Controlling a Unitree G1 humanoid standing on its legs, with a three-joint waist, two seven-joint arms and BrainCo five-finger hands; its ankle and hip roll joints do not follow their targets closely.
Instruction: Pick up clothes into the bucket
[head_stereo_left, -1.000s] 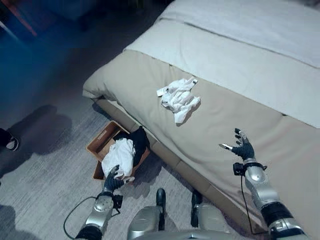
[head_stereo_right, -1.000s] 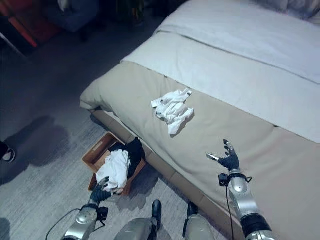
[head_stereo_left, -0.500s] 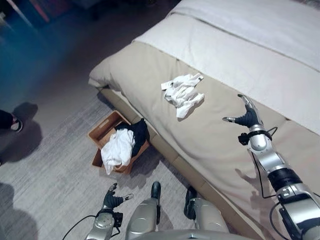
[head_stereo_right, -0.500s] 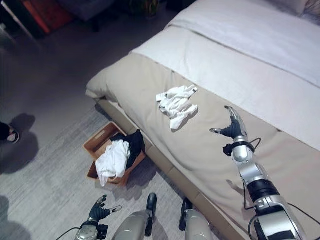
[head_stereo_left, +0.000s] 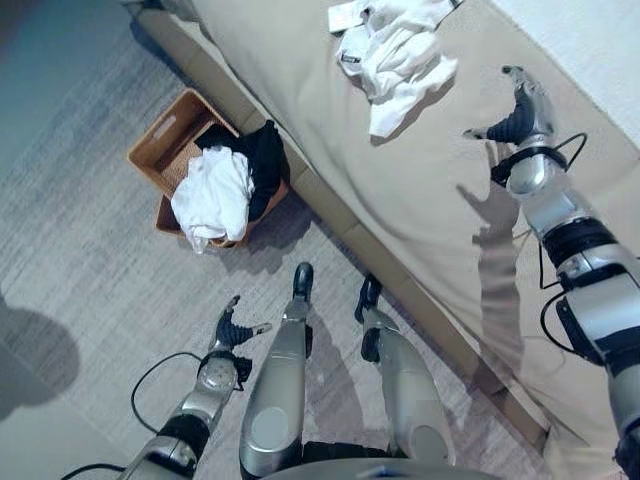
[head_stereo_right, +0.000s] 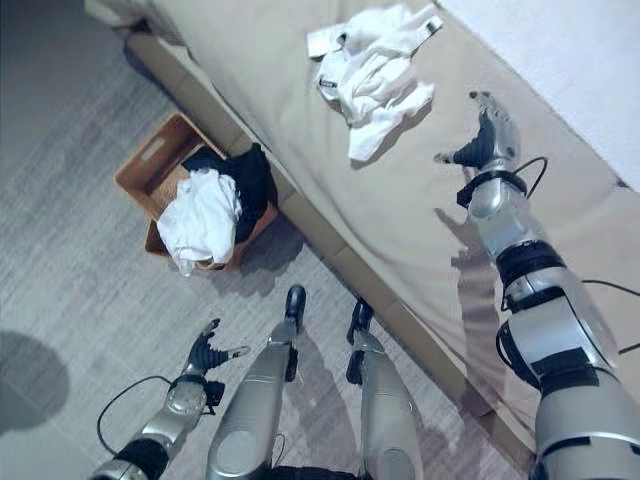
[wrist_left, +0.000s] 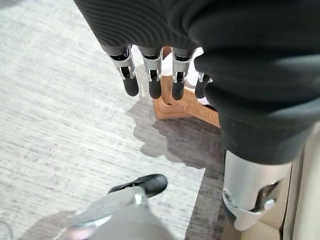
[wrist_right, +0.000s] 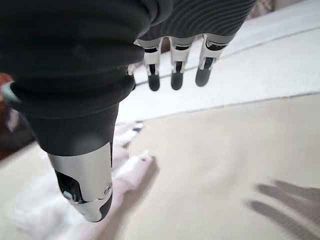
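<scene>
Tags on white clothes (head_stereo_left: 395, 50) show no readable writing.

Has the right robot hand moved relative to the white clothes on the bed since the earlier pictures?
Yes. The right robot hand has advanced across the bed toward the white clothes, now open just beside them.

White garment (head_stereo_left: 395, 52): soft, crumpled cloth. Bed cover (head_stereo_left: 330, 140): matt beige fabric, lying smooth. Basket (head_stereo_left: 160, 150): appearing as woven brown wicker. Floor (head_stereo_left: 90, 280): showing matt grey, finely ribbed carpet.
</scene>
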